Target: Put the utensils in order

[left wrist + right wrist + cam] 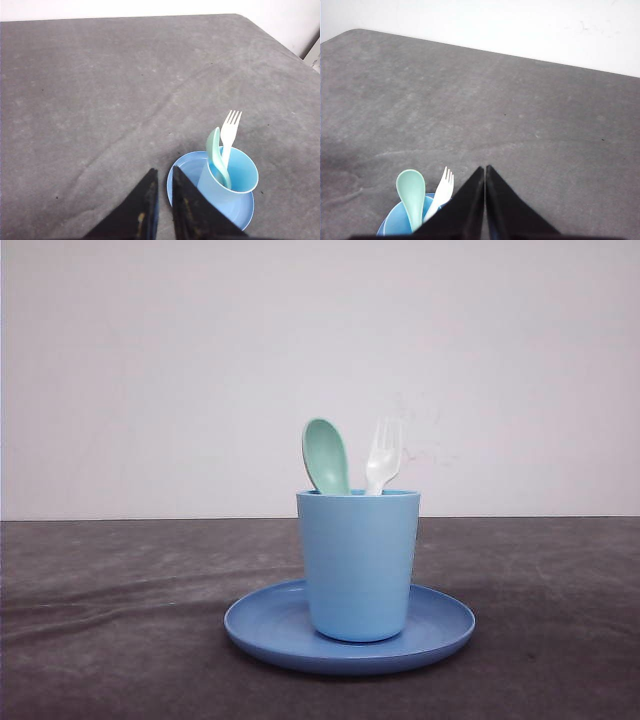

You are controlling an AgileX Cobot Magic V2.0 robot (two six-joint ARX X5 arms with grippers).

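**A:** How far did you get with the tidy-up?

**B:** It looked done to me. Start with the big things. The gray tabletop [100, 620] was wide and bare all around. The round blue plate [260, 625] sat in the middle of it. The light blue cup [357, 560] stood up straight on the plate.

**A:** And the things you had to sort?

**B:** Both were in the cup, handles down, heads poking out over the rim. The mint-green spoon [326, 455] stood on the left in the front view. The white fork [383, 455] stood right beside it, tines up. I could not tell if the two touched down inside the cup.

**A:** What about your claws?

**B:** The left claw [164, 177] was above the tabletop near the plate. Its fingers were fully shut, and it held nothing. The right claw [485, 172] was pressed shut, tip to tip, and it was empty too. It hung high above the tabletop.

**A:** Was anything in your way?

**B:** Nothing was. No other things lay on the tabletop. I saw nothing left to pick up, so I think you had no more to do. The cup was tall and could tip if you bumped it.
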